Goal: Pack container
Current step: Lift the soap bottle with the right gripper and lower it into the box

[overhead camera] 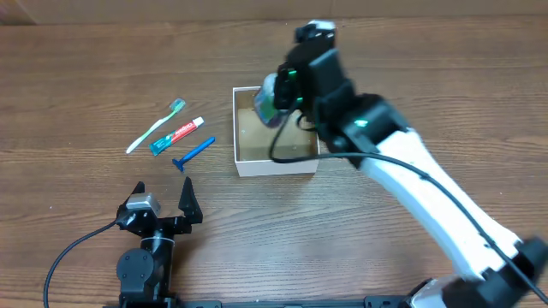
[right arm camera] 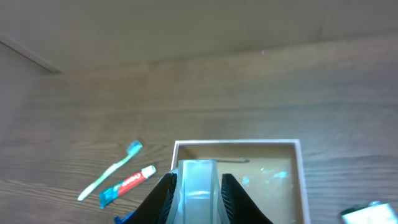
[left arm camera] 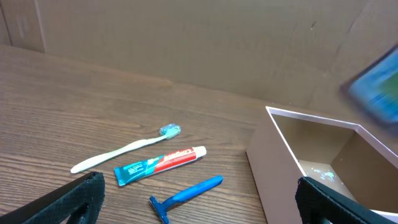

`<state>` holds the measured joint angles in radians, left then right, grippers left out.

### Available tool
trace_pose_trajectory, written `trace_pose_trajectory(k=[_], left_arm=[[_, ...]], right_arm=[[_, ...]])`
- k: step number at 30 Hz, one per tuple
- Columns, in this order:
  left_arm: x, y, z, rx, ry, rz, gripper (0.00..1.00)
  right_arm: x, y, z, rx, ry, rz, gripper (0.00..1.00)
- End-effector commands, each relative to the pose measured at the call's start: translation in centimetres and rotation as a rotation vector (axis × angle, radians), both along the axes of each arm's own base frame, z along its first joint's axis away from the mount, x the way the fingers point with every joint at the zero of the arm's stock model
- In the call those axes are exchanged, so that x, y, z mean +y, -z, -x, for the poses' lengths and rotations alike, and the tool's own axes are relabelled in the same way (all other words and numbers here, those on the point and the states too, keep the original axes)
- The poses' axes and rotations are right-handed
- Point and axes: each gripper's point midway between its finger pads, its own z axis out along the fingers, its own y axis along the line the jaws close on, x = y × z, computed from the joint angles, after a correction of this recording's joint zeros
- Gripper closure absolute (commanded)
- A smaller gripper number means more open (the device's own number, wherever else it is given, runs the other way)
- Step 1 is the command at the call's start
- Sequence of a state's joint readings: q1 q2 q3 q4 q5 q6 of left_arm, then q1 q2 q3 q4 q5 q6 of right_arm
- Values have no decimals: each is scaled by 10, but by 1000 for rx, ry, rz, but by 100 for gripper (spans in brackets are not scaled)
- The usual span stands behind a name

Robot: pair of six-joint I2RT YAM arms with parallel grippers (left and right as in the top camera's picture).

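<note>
The container is a square shallow white box with a brown cardboard inside, at the table's middle; it also shows in the left wrist view and the right wrist view. My right gripper is shut on a small pale blue-and-white packet and holds it above the box's far left part. In the right wrist view the packet sits between the fingers. My left gripper is open and empty, well above the table near the front edge, left of the box.
A toothbrush, a toothpaste tube and a blue razor lie on the wood table left of the box. They also show in the left wrist view: toothbrush, tube, razor.
</note>
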<state>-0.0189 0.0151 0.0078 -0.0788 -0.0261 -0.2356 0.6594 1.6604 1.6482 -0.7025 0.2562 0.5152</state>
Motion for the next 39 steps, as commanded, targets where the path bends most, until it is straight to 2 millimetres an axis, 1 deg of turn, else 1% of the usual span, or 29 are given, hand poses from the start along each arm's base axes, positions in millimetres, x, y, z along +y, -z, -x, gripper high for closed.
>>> trace_pose_trajectory(k=[1,5,12,16,23,30,39], left_arm=[[0,-1,0,-10,2,-11,0],[0,-2,0,-10,2,-11,0],[0,-2,0,-10,2,-11,0],[0,-2,0,-10,2,-11,0],[0,-2,0,-10,2,-11,0],[0,-2,0,-10,2,-11,0],[0,-1,0,-10,2,-11,0]], right_arm=[[5,9,-19,-18,130,-43,84],[17,33,-35,-5,149,-54,84],[29,46,-50,-21,155,-80,84],[32,58,-53,-5,165,-79,84],[34,91,-55,48,166,-29,84],[37,101,-59,52,169,-29,84],[46,125,-64,84,168,-45,84]])
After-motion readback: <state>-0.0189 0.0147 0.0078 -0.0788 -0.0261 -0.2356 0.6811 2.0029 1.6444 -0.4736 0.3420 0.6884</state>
